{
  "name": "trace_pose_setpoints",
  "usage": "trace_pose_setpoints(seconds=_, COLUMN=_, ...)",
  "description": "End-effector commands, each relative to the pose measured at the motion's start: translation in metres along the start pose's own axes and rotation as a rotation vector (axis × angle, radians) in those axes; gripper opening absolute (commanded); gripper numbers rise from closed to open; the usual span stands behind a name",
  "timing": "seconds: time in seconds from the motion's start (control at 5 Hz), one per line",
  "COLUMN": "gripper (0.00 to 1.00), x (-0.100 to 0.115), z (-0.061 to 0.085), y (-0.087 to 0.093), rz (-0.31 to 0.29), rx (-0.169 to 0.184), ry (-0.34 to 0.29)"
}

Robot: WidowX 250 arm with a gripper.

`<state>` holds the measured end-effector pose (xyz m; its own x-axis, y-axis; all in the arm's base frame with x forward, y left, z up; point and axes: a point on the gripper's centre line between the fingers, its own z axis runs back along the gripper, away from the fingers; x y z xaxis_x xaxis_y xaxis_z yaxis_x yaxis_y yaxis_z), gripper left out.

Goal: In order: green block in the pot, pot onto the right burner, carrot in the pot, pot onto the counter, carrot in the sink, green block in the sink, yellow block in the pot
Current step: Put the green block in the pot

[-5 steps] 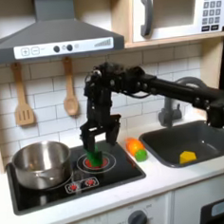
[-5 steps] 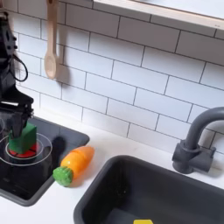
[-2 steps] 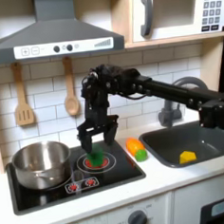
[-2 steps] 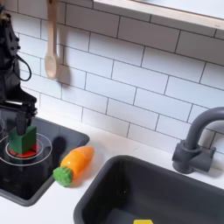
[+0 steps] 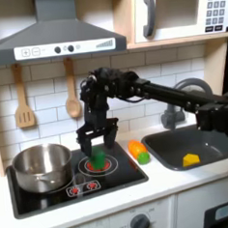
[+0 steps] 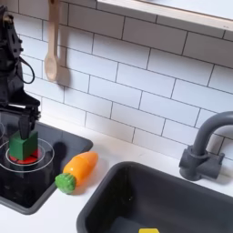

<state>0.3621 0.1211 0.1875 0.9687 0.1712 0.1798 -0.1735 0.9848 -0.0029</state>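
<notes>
Now the gripper [image 5: 95, 146] stands a little lower than it did a second ago, and the green block [image 5: 96, 162] has stayed where it was: in the first exterior view the cube sits on the red ring of the burner [image 5: 111, 166], and in the second exterior view the green block [image 6: 22, 146] is below the two dark fingers [image 6: 30, 116], which reach down toward it. So the jaws are open above the cube, not yet holding it, and it is still on the burner. I read this as the start of the very first step, with the grasp and the lift still to come. The pot [image 5: 42, 165] waits on the other burner, toward the first exterior view's left, well apart from the block and with nothing showing in it. The carrot [image 6: 76, 170] lies on the bench [image 6: 55, 211] between cooktop and sink [image 5: 201, 151], untouched, and the yellow block [image 5: 191, 159] rests in the basin. Next the cube probably needs gripping, then carrying across and high enough to clear the pot's rim.
</notes>
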Motion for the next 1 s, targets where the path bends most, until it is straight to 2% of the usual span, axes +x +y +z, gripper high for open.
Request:
trace_pose_setpoints(seconds=0.0, gripper=1.00, x=0.003, z=-0.010, y=-0.003, rz=-0.014, rx=-0.005, ry=0.010)
trace_pose_setpoints(seconds=0.4, gripper=1.00, x=0.007, z=-0.026, y=-0.014, rz=-0.044, rx=-0.009, ry=0.026)
trace_pose_setpoints(seconds=0.6, gripper=1.00, x=0.012, z=-0.027, y=-0.014, rz=-0.044, rx=-0.003, ry=0.017)
trace_pose_setpoints(seconds=0.8, gripper=1.00, x=0.011, z=-0.039, y=-0.010, rz=-0.030, rx=0.007, ry=0.047)
